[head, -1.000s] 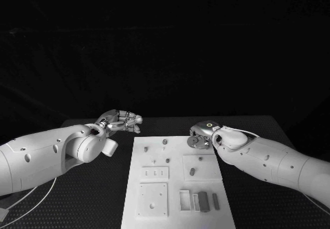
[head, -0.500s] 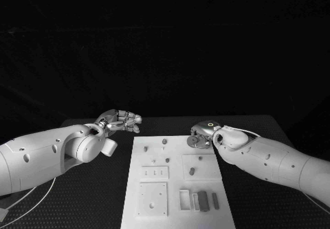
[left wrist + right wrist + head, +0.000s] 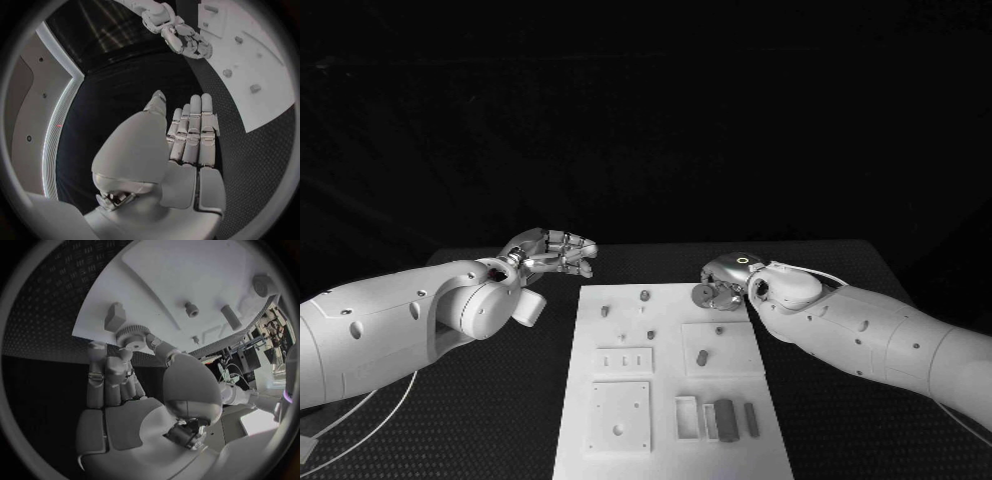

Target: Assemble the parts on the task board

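Task board [image 3: 668, 400] mid-table [image 3: 488, 420], parts [image 3: 718, 420] seemingly on it

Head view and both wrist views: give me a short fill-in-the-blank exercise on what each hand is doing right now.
1. The right hand pinches a small toothed ____ at its fingertips, over the far right corner of the task board.
2. The left hand holds ____, its fingers straight and side by side.
3. The left hand hovers over the black ____, beside the board's far left corner.

Missing words: gear; nothing; table
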Controlling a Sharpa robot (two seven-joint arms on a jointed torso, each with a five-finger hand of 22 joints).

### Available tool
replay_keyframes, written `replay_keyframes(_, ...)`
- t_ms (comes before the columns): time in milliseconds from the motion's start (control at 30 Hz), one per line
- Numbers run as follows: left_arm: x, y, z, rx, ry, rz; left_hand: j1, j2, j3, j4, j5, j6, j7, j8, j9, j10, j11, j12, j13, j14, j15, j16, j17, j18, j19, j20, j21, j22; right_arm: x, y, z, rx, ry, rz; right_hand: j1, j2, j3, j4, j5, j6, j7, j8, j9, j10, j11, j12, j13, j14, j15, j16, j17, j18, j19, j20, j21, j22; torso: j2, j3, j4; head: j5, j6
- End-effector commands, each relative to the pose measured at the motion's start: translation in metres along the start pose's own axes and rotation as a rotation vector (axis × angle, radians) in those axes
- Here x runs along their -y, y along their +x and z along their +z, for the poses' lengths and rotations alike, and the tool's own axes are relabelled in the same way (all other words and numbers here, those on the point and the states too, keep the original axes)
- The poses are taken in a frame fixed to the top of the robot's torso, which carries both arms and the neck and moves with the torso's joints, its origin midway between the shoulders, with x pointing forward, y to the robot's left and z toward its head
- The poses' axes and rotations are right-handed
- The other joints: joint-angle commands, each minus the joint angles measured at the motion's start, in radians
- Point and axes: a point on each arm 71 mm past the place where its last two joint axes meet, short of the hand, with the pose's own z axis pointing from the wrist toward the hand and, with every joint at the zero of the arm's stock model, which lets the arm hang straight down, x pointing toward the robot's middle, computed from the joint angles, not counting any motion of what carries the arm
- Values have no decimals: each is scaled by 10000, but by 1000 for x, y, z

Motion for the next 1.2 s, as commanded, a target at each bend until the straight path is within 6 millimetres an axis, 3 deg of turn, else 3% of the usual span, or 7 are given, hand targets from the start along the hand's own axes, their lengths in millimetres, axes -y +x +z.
replay_keyframes(33, 1, 2, 1, -157, 101, -12, -76, 3, -62, -11, 31, 26, 194, -55, -15, -9, 96, -61, -6, 71, -5, -62, 16, 85, 62, -26, -61, 11, 1, 17, -3, -1025, 74, -234, 50, 238, -7, -165, -37, 685, -152, 79, 48, -489, -364, 112, -15, -5, -95, 41, 21, 751, -50, -64, 60, 208, 1, -2, 11, -4, -10)
replay_keyframes(400, 1, 3, 1, -166, 100, -14, -83, 8, -60, -14, 31, 25, 194, -57, -18, -12, 97, -67, -7, 74, -5, -72, 27, 85, 63, -27, -64, 13, -2, 20, -1, -1485, -8, -255, 60, 1270, 32, -571, -35, 972, -241, 94, 114, -501, -450, 349, -237, -28, -177, 63, 117, 751, -203, -17, 96, 192, -1, -7, 16, -30, -25)
replay_keyframes(467, 1, 2, 1, -164, 97, -14, -84, 7, -60, -14, 31, 26, 194, -57, -18, -12, 97, -67, -7, 75, -6, -73, 28, 86, 63, -27, -65, 13, -1, 21, -1, -1518, 42, -262, 39, 1375, 32, -610, -37, 965, -238, 68, 108, -506, -446, 374, -267, -32, -175, 67, 131, 751, -215, -13, 106, 194, 2, -12, 18, -33, -36)
replay_keyframes(733, 1, 2, 0, -165, 31, -14, -87, 5, -60, -16, 31, 27, 193, -57, -19, -13, 98, -71, -8, 77, -6, -81, 36, 86, 63, -27, -68, 15, 2, 22, -1, -1657, 181, -482, 39, 1441, 27, -677, -36, 983, -241, 45, 105, -470, -451, 469, -287, -37, -178, 78, 156, 751, -227, -14, 126, 195, 2, -7, 14, -40, -36)
replay_keyframes(1067, 0, 2, 0, -179, -48, 0, -89, -3, -61, -18, 30, 22, 189, -64, -23, -42, 109, -95, -15, 70, -2, -107, 53, 84, 54, -25, -80, 16, -3, 18, 0, -1260, 96, -799, 537, 1608, 45, -730, -36, 1127, -287, 31, 130, -415, -494, 955, -156, -21, -218, 157, 261, 751, -241, -55, 228, 201, 3, -3, 19, -60, -27)
replay_keyframes(1200, 0, 2, 0, -166, -56, 2, -91, -2, -59, -17, 29, 22, 188, -65, -24, -49, 112, -102, -18, 70, -1, -114, 59, 83, 53, -24, -83, 16, -7, 14, 0, -770, -21, -940, 587, 1526, -8, -728, -38, 1227, -317, 53, 150, -362, -523, 1081, -149, 15, -245, 168, 280, 751, -206, -59, 266, 193, 1, -5, 13, -61, -9)
